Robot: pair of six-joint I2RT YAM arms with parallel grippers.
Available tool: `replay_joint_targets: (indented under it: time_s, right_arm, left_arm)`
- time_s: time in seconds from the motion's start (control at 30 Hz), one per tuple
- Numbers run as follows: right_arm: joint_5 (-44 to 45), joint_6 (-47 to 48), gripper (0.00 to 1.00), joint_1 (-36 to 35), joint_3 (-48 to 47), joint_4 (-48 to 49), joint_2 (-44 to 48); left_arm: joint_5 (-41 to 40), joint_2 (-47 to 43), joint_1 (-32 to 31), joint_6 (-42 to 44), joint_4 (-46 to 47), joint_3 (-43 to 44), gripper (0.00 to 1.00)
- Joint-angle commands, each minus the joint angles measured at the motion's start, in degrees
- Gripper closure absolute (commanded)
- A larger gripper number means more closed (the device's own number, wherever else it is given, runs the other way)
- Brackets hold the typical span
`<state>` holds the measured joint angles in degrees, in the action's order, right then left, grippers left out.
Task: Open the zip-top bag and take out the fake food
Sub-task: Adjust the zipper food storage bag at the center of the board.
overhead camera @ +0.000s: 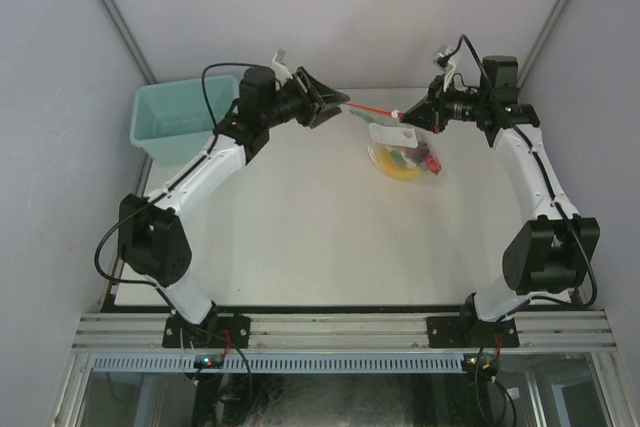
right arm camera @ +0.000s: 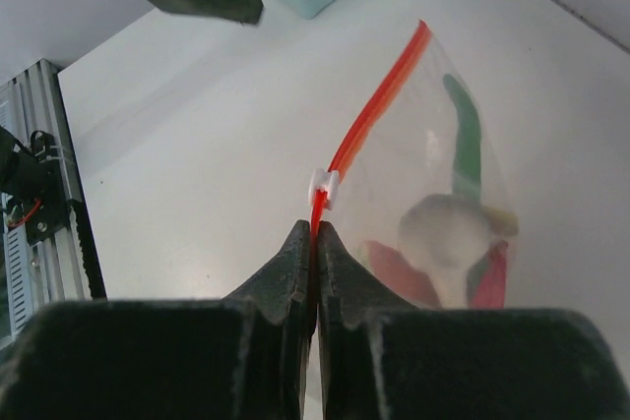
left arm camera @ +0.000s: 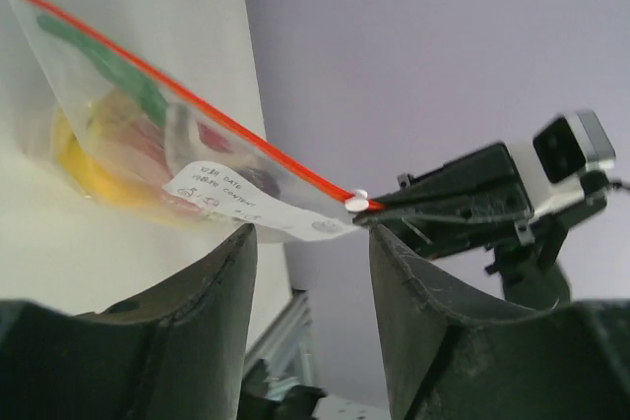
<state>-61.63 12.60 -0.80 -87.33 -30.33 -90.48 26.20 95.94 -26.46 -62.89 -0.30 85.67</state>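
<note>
Opening step in hand: zip-top bag hangs over the far bench, fake food inside.
The right gripper is clenched on the zip strip beside its slider; the left gripper is released and empty. Next, likely: it must seize the bag's mouth.

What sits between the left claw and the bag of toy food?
Nothing visible: the open left claw faces the red strip of the zip-top bag with only air between. The right claw pinches the strip's far end.
</note>
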Motion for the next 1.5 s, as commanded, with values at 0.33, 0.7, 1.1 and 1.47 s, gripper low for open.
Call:
replay_joint_targets:
  time_s: [0.33,0.7,1.1,1.47]
  right_arm:
    - [5.4,-6.7,1.0,-7.4,1.3,10.6,1.3]
    - [5.6,-2.2,1.0,-10.0,1.3,7.1,0.7]
    - [3.5,8.6,1.0,-12.6,1.3,-1.0,1.4]
    - [-10.8,30.7,0.58,-9.6,-2.8,-20.7,3.3]
  left_arm:
    - [-6.0,5.5,-3.3,-20.4,-6.5,3.2,0.42]
    - [-5.8,8.3,-3.5,-19.6,-14.4,7.3,0.4]
    - [-5.2,9.9,-3.6,-17.4,-13.5,7.8,0.92]
    - [-2.3,12.2,-3.5,16.3,-23.5,23.3,1.0]
